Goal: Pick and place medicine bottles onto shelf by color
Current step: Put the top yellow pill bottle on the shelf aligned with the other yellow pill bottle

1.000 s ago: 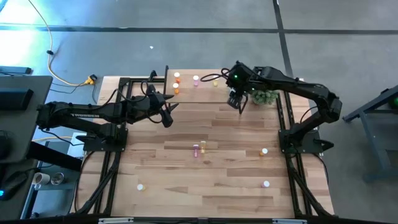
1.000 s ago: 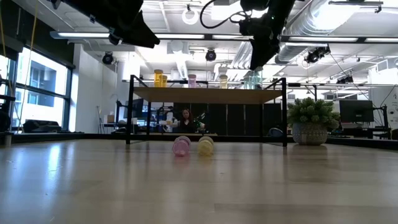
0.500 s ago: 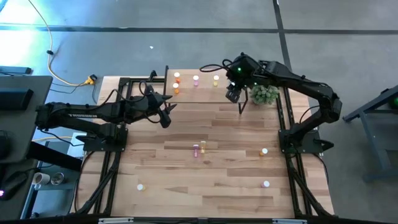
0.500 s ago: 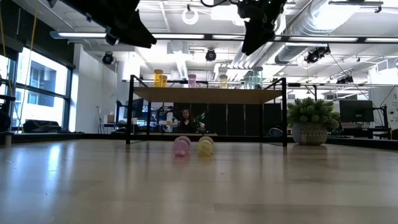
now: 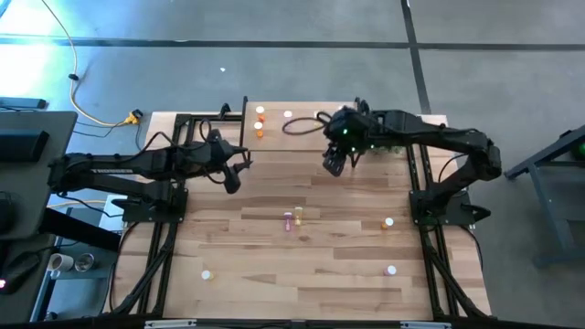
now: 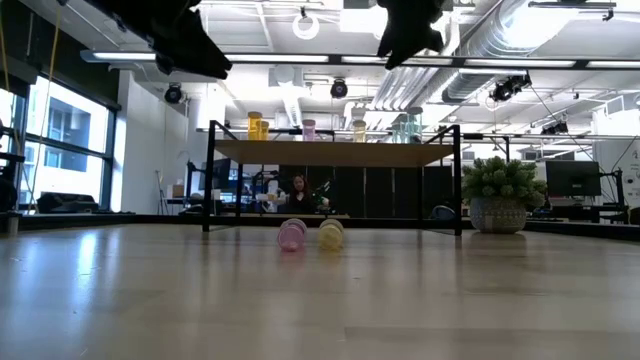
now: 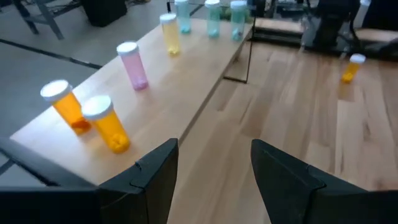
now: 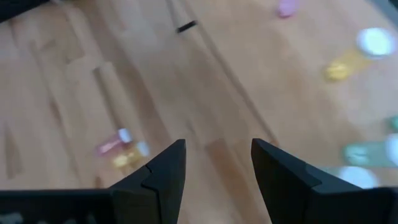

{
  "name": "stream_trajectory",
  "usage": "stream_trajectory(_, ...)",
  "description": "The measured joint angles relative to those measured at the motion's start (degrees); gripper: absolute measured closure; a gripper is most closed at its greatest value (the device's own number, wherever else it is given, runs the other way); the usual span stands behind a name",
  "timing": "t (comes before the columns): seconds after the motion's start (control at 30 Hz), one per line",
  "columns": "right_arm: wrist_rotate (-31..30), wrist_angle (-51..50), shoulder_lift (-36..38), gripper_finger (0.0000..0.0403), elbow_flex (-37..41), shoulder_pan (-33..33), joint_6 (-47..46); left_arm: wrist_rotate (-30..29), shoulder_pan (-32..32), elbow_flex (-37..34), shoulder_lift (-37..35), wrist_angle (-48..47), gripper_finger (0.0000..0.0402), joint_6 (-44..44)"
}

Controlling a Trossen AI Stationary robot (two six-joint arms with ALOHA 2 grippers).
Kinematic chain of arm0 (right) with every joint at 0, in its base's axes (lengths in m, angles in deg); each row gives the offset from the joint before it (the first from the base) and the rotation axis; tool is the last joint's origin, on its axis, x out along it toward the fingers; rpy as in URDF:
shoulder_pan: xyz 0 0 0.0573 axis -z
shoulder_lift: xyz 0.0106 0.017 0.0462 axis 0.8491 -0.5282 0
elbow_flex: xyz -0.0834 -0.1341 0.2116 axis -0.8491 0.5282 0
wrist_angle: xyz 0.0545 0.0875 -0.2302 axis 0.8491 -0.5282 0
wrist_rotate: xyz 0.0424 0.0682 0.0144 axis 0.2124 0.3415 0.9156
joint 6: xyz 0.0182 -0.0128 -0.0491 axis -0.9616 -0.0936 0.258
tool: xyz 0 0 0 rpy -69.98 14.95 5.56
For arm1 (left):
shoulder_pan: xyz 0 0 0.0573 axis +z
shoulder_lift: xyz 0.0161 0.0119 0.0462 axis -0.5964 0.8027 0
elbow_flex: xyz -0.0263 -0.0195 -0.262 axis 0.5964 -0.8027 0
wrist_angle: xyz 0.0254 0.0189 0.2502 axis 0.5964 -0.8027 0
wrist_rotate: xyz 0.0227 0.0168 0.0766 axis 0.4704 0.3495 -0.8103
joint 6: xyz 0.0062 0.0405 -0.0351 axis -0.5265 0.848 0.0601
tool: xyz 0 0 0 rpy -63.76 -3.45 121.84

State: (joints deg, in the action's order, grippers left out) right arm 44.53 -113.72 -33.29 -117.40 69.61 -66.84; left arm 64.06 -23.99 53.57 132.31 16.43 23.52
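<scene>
High view: my right gripper [image 5: 333, 165] hangs before the shelf [image 5: 274, 122], my left gripper [image 5: 230, 175] nearby.

Low view: bottles [image 6: 258, 126] stand upright on the shelf; a pink bottle [image 6: 291, 235] and yellow bottle [image 6: 331, 235] lie on the table [image 6: 320, 300].

Wrist views: both claws' fingers are parted, holding nothing.

We see a potted plant [image 6: 499, 195] on the table [image 5: 329, 265], a yellow cable [image 5: 87, 100] on the floor [image 5: 274, 64].
</scene>
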Motion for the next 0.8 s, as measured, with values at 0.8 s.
stream_trajectory(0.8, 5.61, 4.89, -14.74, 0.0169, 0.0, -9.18, -24.68, 2.05, 0.11, 0.0, -0.72, -9.25, 0.0209, -2.44)
